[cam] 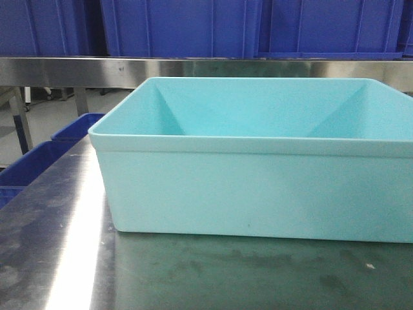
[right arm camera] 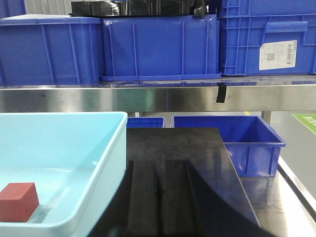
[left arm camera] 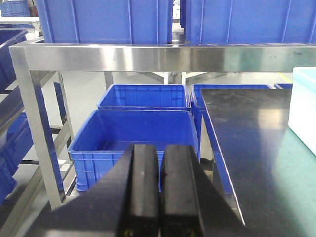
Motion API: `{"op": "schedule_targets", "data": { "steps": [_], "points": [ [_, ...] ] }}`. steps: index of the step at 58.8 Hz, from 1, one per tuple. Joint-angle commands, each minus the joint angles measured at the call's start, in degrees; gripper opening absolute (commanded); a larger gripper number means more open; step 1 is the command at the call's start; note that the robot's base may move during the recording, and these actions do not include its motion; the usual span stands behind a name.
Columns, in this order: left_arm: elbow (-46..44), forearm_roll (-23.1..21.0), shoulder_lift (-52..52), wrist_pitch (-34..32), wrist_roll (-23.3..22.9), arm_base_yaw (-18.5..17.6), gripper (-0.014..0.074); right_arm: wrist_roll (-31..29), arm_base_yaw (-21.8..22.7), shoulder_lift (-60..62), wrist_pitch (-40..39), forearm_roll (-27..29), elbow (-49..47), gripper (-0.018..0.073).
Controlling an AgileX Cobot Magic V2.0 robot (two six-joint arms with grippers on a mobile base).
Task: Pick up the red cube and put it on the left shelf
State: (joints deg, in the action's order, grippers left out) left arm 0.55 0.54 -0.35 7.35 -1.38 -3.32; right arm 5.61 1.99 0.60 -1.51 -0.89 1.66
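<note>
Left fingers (left arm camera: 153,197) are clenched, pads pressed flat together with nothing between them. Right fingers (right arm camera: 153,202) same deal, shut tight on nothing. The red cube (right arm camera: 19,200) sits off to the left of the right fingers, on the floor of the turquoise bin (right arm camera: 116,148), which stands on the steel desk (left arm camera: 256,133). Straight ahead of the left fingers, well apart, is the left shelf (left arm camera: 148,57), its brushed rail topped with blue crates (left arm camera: 103,19).
</note>
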Motion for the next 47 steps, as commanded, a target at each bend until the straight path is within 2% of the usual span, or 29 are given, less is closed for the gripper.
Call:
{"op": "schedule_targets", "data": {
  "steps": [1,38,47],
  "points": [
    [1.3,-0.5,-0.8,-5.0,0.0,-0.2,0.0101,-0.4,0.4,1.2,-4.8,-0.1,-1.0,0.0056],
    [1.3,-0.2,-0.8,-5.0,0.0,-0.2,0.0101,-0.4,0.4,1.2,-6.8,-0.1,-1.0,0.0056],
    [1.3,-0.5,-0.8,-5.0,0.0,-0.2,0.0101,-0.3,0.3,-0.5,-7.4,0.0,-4.0,0.0056]
  ]
}}
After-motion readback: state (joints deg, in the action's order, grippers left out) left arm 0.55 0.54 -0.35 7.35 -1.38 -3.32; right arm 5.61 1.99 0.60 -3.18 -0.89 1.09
